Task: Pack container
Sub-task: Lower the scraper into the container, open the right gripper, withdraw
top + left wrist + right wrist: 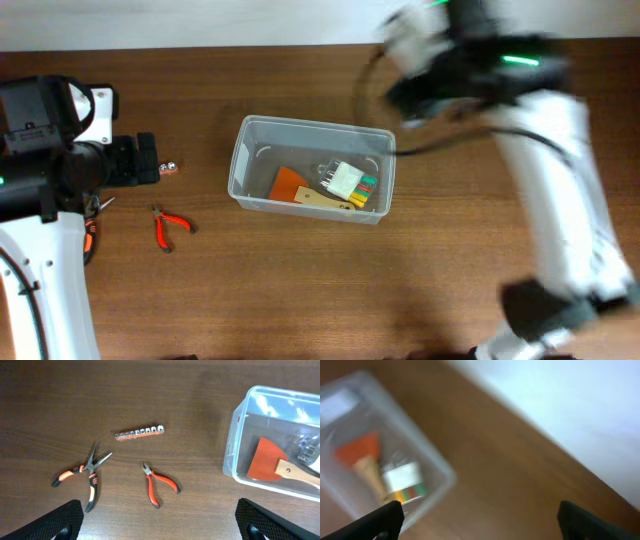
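Note:
The container (243,160), a clear plastic bin, stands mid-table. In it lie an orange scraper (288,183) with a wooden handle and a white box (347,180) with coloured stripes. My left gripper (160,527) hovers open and empty over the table left of the bin, its fingers (62,520) spread wide. Below it lie a socket rail (140,433), long-nose pliers (87,472) and small red cutters (159,485). My right gripper (480,520) is open and empty, up beyond the bin's far right corner (437,472). That view is blurred.
The right arm (480,70) shows as a blur over the table's far right side. The left arm (50,170) covers the left edge and part of the long-nose pliers (92,228). A pale wall runs along the back edge.

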Available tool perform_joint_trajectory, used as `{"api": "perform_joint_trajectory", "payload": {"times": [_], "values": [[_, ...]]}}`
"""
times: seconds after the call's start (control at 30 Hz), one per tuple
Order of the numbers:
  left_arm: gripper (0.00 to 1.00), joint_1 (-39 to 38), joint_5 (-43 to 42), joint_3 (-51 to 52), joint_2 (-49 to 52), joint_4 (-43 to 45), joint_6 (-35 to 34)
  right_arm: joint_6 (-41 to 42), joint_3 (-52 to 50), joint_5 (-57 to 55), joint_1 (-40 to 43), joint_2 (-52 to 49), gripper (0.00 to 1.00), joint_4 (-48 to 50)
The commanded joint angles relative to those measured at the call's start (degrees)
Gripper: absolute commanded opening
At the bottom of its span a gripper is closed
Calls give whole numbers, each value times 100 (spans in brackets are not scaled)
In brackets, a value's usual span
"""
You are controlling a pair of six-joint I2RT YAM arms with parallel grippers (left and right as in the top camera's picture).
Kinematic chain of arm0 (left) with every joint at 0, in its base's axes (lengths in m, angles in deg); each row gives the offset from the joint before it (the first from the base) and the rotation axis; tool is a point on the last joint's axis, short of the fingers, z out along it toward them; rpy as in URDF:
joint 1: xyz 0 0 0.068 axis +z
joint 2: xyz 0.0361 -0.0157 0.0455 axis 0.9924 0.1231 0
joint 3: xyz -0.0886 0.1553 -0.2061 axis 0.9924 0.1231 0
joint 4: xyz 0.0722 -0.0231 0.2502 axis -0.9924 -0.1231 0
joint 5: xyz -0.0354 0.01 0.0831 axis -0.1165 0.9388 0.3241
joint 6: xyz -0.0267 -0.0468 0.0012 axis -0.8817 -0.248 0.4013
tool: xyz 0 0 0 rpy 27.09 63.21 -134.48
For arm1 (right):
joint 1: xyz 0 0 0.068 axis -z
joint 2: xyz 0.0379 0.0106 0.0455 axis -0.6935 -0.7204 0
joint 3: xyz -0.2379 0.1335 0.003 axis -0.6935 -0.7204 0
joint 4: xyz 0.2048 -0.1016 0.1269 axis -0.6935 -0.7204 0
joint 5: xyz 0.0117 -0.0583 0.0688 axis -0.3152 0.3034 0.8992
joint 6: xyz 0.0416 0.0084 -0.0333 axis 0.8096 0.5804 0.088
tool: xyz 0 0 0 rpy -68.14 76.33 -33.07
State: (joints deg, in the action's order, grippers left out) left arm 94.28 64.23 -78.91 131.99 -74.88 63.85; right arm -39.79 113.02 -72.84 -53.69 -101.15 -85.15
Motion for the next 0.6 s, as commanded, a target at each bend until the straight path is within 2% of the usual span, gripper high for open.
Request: {"api": "perform_joint_trajectory", "payload": {"times": [0.0, 0.07, 0.27, 0.37, 0.47, 0.57], "values": [[99, -7, -247, -63, 503, -103, 48, 1204, 37, -127, 1029, 459, 98, -297], [99, -7, -463, -63, 767, -208, -9, 1399, 35, -114, 1478, 485, 98, -483], [100, -7, -105, 234, 1228, -149, -1279, 1576, -343, 341, 2267, 457, 99, -560], [100, -7, -105, 979, 1231, 365, -1445, 1576, -680, 352, 2334, 452, 99, -422], [100, 22, -111, 2476, 1228, 1296, -1440, 1576, -1161, 352, 2330, 387, 98, -297], [100, 186, -149, 3399, 1228, 1928, -1436, 1574, -1510, 348, 2330, 302, 99, -251]]}}
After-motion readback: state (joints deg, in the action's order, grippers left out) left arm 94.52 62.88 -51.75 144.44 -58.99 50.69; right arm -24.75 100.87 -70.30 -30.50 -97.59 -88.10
